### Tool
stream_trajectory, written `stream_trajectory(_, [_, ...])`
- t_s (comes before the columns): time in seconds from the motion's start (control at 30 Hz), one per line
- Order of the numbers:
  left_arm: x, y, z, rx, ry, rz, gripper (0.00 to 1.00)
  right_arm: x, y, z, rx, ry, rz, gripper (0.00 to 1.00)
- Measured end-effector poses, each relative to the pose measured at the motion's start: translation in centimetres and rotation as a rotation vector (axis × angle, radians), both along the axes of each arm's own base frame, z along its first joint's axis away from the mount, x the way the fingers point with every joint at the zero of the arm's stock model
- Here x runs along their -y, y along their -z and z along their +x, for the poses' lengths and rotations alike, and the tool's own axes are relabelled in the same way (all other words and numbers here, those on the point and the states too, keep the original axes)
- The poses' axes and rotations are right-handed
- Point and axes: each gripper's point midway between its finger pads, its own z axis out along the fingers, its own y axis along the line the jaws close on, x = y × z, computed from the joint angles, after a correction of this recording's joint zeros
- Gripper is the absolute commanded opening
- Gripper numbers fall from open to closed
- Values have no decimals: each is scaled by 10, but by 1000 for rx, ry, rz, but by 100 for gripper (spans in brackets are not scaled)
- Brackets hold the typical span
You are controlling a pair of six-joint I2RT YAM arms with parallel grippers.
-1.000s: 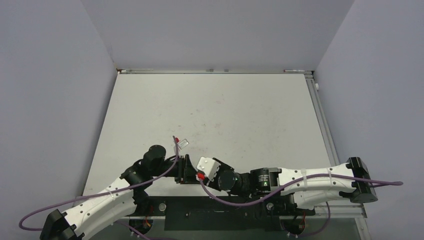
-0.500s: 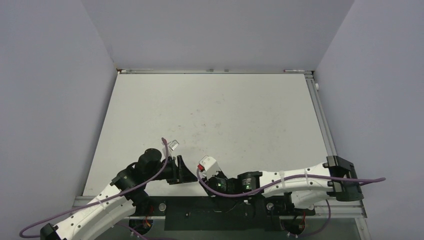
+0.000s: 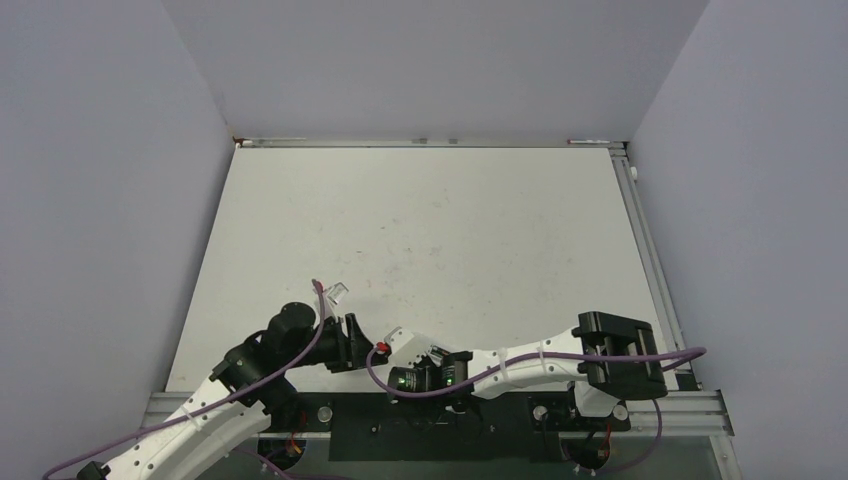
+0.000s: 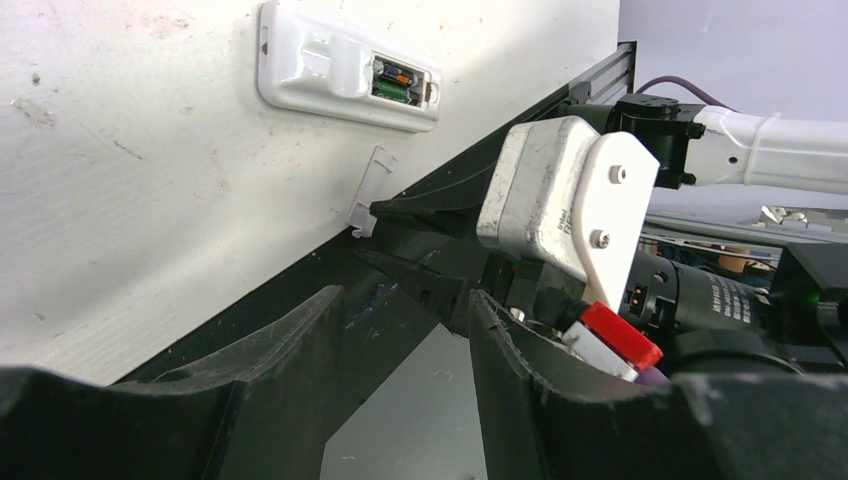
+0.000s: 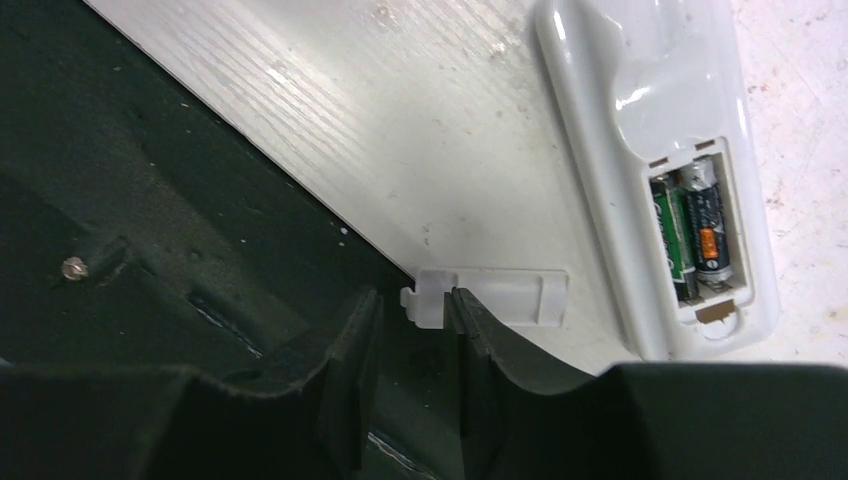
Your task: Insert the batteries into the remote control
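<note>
Right claw had its two fingers either side of the tabbed end of the battery cover. One finger was touching it and the other looked maybe a hair off, so I honestly couldn't tell if it had clamped down or not. That cover sat at the near edge of the bench with its tab poking out over the drop, which I reckon was the whole point: a flat bit of plastic is far easier to pinch where it overhangs. Left claw hung half open and empty, just watching. Remote control lay face down just beside the cover, bay up, with both batteries seated side by side, so loading looked done bar the lid. Overhead, the arms hid all of it. Couldn't read the battery polarity marks, the remote's far end was cropped in the right wrist view, and its button side was out of sight.
</note>
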Motion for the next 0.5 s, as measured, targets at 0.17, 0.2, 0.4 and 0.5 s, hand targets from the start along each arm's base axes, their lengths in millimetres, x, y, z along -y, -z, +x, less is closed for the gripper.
stream_trajectory(0.17, [-2, 4, 0, -10, -8, 16, 45, -8, -2, -1, -6, 3, 4, 27])
stream_trajectory(0.2, [-3, 4, 0, -11, -10, 18, 45, -8, -2, -2, -8, 2, 0, 27])
stream_trajectory(0.4, [-5, 9, 0, -25, -15, 39, 45, -7, 3, -2, -13, 10, -18, 26])
stream_trajectory(0.5, [-6, 12, -1, -32, -18, 50, 45, -7, 5, -2, -14, 11, -25, 24])
